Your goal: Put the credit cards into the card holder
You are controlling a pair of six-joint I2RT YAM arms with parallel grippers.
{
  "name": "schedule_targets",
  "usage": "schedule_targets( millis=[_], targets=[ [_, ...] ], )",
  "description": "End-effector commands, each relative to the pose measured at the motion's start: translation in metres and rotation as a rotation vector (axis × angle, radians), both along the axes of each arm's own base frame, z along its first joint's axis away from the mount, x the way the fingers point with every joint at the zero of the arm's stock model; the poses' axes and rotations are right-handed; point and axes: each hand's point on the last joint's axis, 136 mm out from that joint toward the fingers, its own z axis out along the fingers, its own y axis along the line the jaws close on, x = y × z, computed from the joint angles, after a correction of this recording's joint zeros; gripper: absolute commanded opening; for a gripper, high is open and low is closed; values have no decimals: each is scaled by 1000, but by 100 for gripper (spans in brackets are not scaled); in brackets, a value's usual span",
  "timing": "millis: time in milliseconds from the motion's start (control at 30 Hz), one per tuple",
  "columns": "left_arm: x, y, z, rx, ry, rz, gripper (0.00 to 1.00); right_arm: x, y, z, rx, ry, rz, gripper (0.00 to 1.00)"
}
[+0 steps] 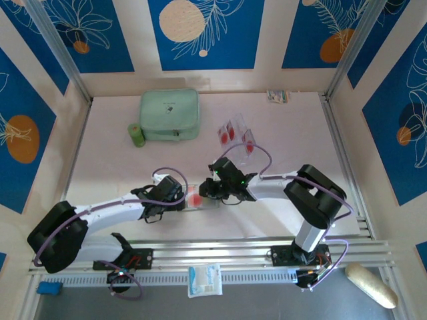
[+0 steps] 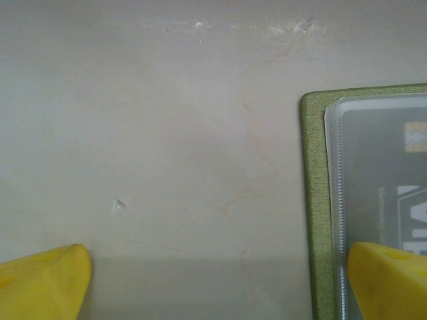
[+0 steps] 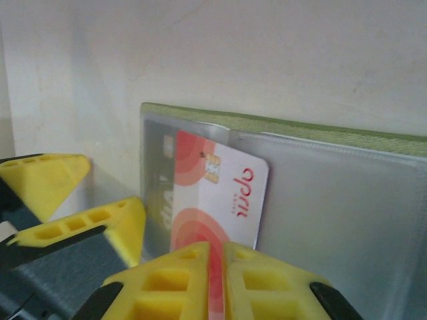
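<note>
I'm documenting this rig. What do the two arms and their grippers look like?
The left arm and right arm have white links and black joints, with lilac cables looping alongside. The left gripper and right gripper have black bodies and yellow fingers moulded with hollow pockets. A green light glows near the right gripper.

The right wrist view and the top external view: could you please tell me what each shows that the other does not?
Right wrist: the right gripper closing over a white-and-red credit card, chip and lettering visible, against the clear pocket of the card holder. Top external: the mint-green zip case, the small green roll and spare cards lying farther back. Both: the right gripper at the red-marked card.
</note>
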Motion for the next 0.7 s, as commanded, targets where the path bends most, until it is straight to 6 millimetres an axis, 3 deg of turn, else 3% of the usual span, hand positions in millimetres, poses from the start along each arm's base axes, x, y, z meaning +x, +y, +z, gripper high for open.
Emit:
schedule_targets(
  millis=[0, 200, 467, 667],
  targets=[
    [1, 8, -5, 21, -1, 23, 98, -4, 4, -11, -34, 25, 34, 12],
    [1, 6, -4, 13, -3, 20, 98, -9, 17, -21, -46, 60, 65, 9],
    [11, 0, 18, -8, -40, 22, 99, -6, 30, -1, -10, 43, 83, 7],
    [9, 24, 25, 33, -40, 112, 100, -3, 16, 16, -26, 2, 60, 5]
  ],
)
